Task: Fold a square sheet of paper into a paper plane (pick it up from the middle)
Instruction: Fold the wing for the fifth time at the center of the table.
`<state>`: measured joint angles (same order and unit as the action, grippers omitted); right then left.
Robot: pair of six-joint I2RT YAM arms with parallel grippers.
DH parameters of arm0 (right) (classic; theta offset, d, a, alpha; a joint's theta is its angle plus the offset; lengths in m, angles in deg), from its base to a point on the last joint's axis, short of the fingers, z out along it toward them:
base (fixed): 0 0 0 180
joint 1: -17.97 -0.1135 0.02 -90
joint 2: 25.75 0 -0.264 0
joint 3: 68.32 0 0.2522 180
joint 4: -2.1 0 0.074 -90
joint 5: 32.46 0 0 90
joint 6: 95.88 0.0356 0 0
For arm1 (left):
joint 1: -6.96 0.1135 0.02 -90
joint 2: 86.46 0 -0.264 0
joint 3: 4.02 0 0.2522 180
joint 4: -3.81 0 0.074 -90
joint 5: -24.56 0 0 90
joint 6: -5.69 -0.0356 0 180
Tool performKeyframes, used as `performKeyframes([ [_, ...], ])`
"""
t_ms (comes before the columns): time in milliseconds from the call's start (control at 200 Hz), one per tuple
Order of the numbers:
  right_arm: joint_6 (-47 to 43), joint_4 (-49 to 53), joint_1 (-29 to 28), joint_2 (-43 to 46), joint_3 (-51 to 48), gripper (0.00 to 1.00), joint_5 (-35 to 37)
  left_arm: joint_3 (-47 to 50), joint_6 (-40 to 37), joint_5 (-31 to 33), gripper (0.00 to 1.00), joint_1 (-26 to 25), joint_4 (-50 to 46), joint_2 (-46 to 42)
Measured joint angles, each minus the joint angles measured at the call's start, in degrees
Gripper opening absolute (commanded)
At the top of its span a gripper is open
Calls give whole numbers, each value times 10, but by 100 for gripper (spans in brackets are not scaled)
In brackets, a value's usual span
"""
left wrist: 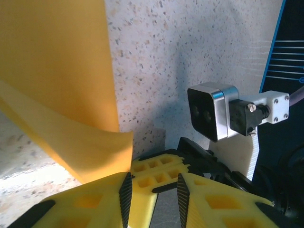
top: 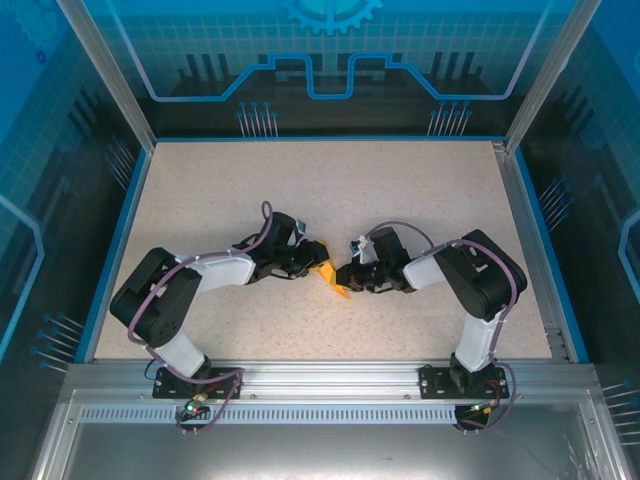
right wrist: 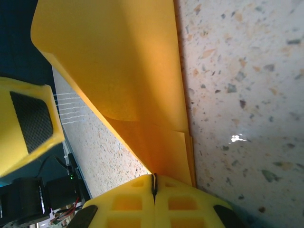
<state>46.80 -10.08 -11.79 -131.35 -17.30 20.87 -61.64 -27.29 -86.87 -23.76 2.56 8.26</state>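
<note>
1. Closest in, on the right wrist view, your right claw (right wrist: 154, 183) is pinched fully closed on the thin orange-yellow sheet of paper (right wrist: 118, 71). The sheet rises straight out of the seam between its two yellow fingers.
2. Just past that grip the sheet shows more than one layer. A second edge lies over the first, and one long edge runs along the speckled beige counter (right wrist: 247, 95). You can take it that at least one fold has been made.
3. A little further on, your left claw (left wrist: 153, 179) stands with its jaws apart and nothing visible in the gap. A curled flap of the sheet touches the outer side of one finger (left wrist: 124, 190), beside it rather than between the two, so this claw is gripping nothing.
4. From overhead, the two claws face each other tip to tip at the middle of the counter. The sheet is a small angular orange shape between them, on the right claw's side.
5. My judgement is that you are partway through. The square has been picked up and doubled over, but no pointed nose, centre ridge or wings can be made out.
6. Left for you to do are the nose folds, the centre crease and the wing folds, and then setting the finished plane down.
</note>
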Motion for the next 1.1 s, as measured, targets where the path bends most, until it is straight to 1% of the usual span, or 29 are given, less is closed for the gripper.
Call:
performKeyframes([
  [155,7,0,2,-3,2,0,-5,0,0,-1,36,-8,23,15],
  [575,11,14,6,-7,9,0,-13,0,0,-1,40,-8,60,62],
  [895,9,26,6,-7,15,0,-14,-5,-1,2,40,-7,60,80],
  [1100,1,39,6,-7,20,0,-13,-8,-1,-6,40,5,60,91],
])
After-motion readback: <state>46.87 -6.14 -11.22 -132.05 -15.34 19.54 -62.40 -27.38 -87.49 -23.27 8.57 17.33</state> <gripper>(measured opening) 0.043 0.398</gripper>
